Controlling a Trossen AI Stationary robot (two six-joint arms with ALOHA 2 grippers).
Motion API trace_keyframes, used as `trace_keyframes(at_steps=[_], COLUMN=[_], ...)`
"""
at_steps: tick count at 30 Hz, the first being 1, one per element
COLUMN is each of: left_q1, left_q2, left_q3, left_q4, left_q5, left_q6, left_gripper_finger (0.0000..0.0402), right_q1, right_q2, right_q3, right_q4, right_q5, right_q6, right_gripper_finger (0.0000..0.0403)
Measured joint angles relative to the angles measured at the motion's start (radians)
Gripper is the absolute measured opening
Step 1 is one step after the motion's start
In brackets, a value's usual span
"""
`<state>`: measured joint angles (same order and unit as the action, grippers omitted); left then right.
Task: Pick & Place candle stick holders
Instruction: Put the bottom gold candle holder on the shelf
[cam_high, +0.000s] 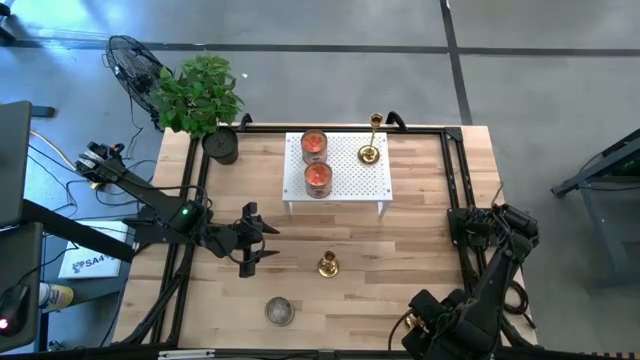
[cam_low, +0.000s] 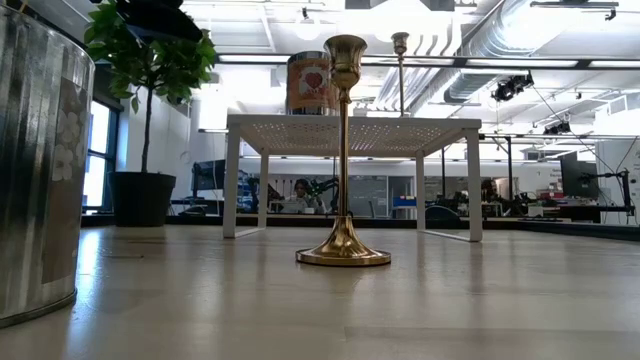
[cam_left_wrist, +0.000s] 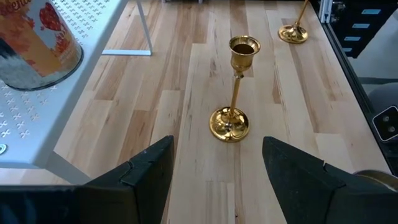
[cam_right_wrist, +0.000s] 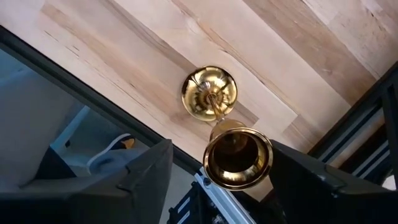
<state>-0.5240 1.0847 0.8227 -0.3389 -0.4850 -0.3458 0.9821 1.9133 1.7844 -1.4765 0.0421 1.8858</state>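
Observation:
One gold candle stick holder (cam_high: 327, 265) stands upright on its round base mid-table, also seen in the left wrist view (cam_left_wrist: 233, 93) and the low view (cam_low: 345, 150). My left gripper (cam_high: 262, 243) hovers open to its left, aimed at it, its fingers (cam_left_wrist: 149, 174) well short of it. A second holder (cam_right_wrist: 211, 93) stands by the table's near right edge. My right gripper (cam_right_wrist: 221, 158) points down over it, open, with the holder's cup (cam_right_wrist: 238, 158) between the fingers. A taller holder (cam_high: 370, 150) stands on the white stand (cam_high: 345, 195). My right gripper comes from above with a finger on either side of the second holder's cup rim (cam_right_wrist: 267, 155). A gap shows on one side. I cannot tell whether the other finger (cam_right_wrist: 298, 174) touches the rim. The holder stands upright on the table.
Two glass jars with orange-red candles (cam_high: 314, 147) (cam_high: 318, 178) share the white stand. A grey tin (cam_high: 280, 311) sits near the front edge, and a potted plant (cam_high: 200, 95) stands at the far left corner. Black frame rails (cam_high: 455, 170) run along the table's sides.

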Motion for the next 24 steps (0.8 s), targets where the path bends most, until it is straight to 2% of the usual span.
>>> trace_keyframes(at_steps=[12, 24], left_q1=[0.0, 0.0], left_q2=[0.0, 0.0], left_q3=[0.0, 0.0], left_q4=[0.0, 0.0], left_q5=[0.0, 0.0], left_q6=[0.0, 0.0], left_gripper_finger=[0.0239, 0.0239], right_q1=[0.0, 0.0], right_q2=[0.0, -0.002], right_q3=[0.0, 0.0], right_q4=[-0.028, -0.06], right_q5=[-0.055, -0.023], right_q6=[0.024, -0.002], right_gripper_finger=[0.0174, 0.0077])
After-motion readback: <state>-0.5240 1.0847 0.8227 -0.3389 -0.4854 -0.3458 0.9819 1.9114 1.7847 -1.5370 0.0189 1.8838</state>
